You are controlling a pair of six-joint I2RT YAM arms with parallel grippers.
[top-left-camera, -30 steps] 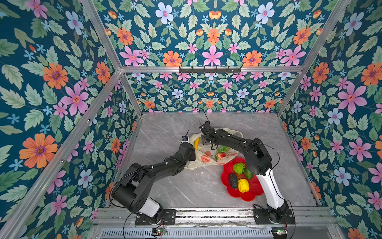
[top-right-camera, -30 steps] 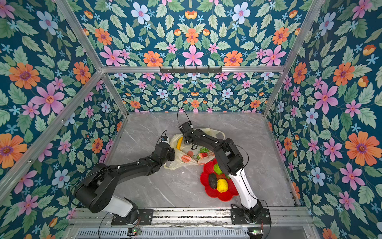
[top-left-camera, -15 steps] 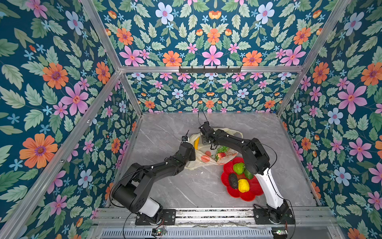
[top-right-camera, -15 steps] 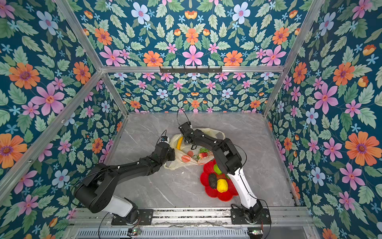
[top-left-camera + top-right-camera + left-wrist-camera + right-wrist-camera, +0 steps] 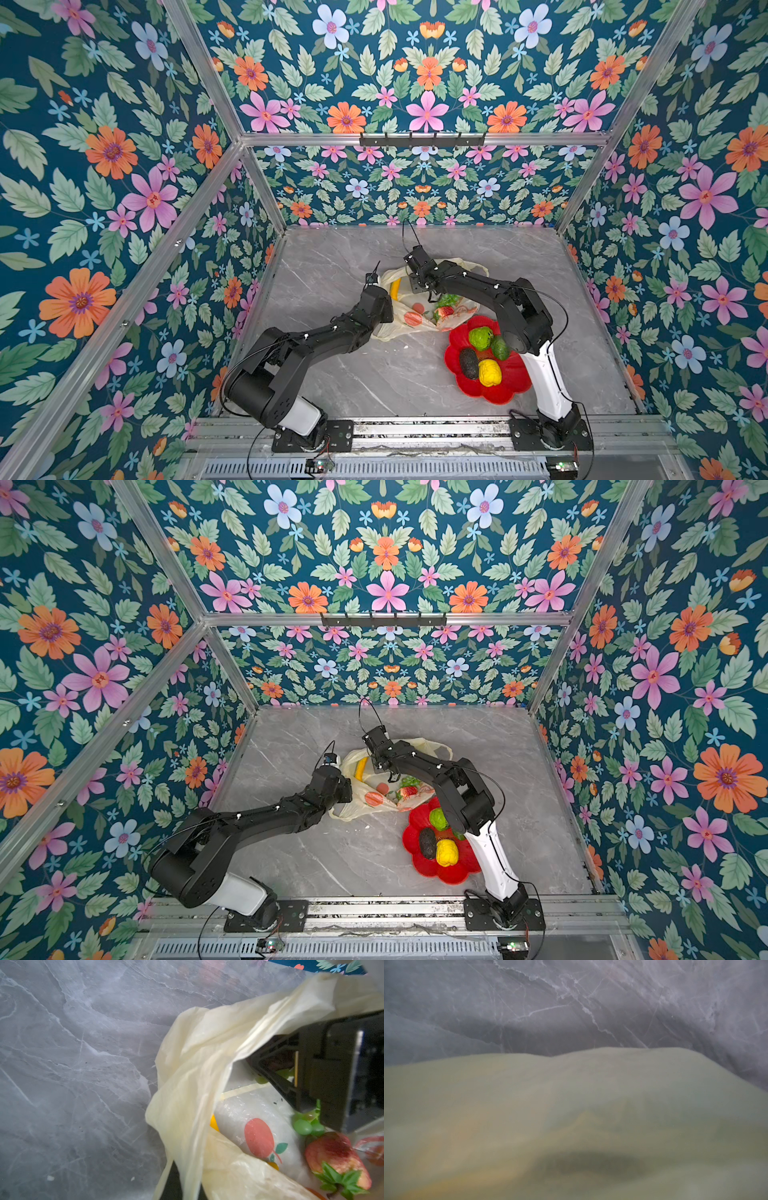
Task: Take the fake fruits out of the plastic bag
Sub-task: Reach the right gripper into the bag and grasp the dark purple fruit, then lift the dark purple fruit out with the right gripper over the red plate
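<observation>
The cream plastic bag (image 5: pixel 390 332) (image 5: pixel 353 808) lies mid-table with its mouth held up. My left gripper (image 5: pixel 388 308) (image 5: pixel 348 789) (image 5: pixel 182 1192) is shut on the bag's rim (image 5: pixel 197 1059). My right gripper (image 5: pixel 432 293) (image 5: pixel 390 775) (image 5: pixel 276 1076) reaches into the mouth over the green grape bunch (image 5: pixel 448 300) (image 5: pixel 305 1126); its jaws are half open and closing. A strawberry (image 5: pixel 444 312) (image 5: pixel 336 1157) and a yellow banana (image 5: pixel 395 286) (image 5: pixel 360 768) lie inside the bag. Bag film (image 5: pixel 571 1105) fills the lower part of the right wrist view.
A red flower-shaped dish (image 5: pixel 511 390) (image 5: pixel 424 868) at the front right holds a green bumpy fruit (image 5: pixel 481 337), a dark avocado (image 5: pixel 469 362), a yellow lemon (image 5: pixel 489 372) and another green fruit (image 5: pixel 500 347). Flowered walls enclose the grey marble table (image 5: pixel 332 257).
</observation>
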